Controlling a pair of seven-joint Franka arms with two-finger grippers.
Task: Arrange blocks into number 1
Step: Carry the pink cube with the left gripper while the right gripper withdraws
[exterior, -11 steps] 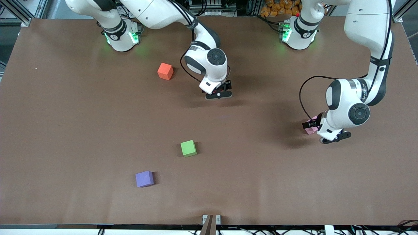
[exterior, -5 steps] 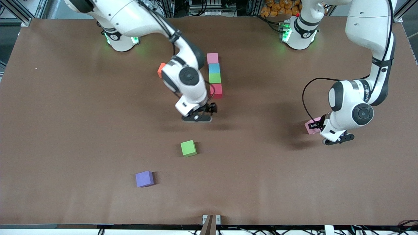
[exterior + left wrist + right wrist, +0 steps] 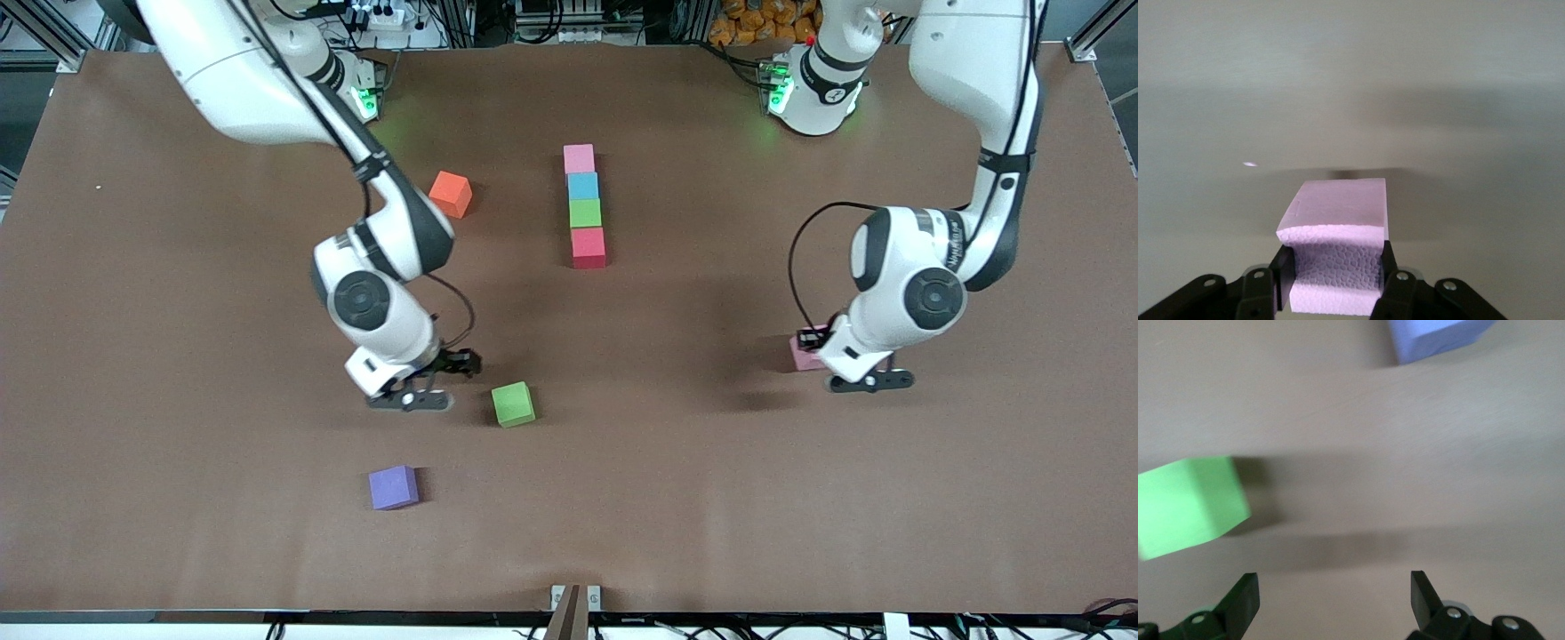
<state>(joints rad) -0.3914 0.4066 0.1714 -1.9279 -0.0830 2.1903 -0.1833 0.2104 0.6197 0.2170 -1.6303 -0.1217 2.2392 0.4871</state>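
A column of four touching cubes lies on the desk [image 3: 178, 533] between the two bases: a pink cube [image 3: 579, 158], a light blue cube [image 3: 583, 186], a green cube [image 3: 585, 212] and a red cube [image 3: 588, 247], the red one nearest the front camera. The second pink cube [image 3: 805, 355] is clamped between the fingers of the left tool [image 3: 818, 342], low over the desk toward the left arm's end; the left wrist view shows both pads pressed on its sides [image 3: 1336, 250]. The right tool [image 3: 444, 378], fingers apart and empty, hangs just beside a loose green cube [image 3: 513, 403], which is seen off to one side in the right wrist view [image 3: 1188, 507]. An orange cube [image 3: 451, 194] and a purple cube [image 3: 393, 487] are left apart.

The step in hand appears to be carrying the pink cube to the column. It is best lifted clear first, kept square in the grip, and lowered at the column's red end to carry on the column, without the placed cubes being nudged.
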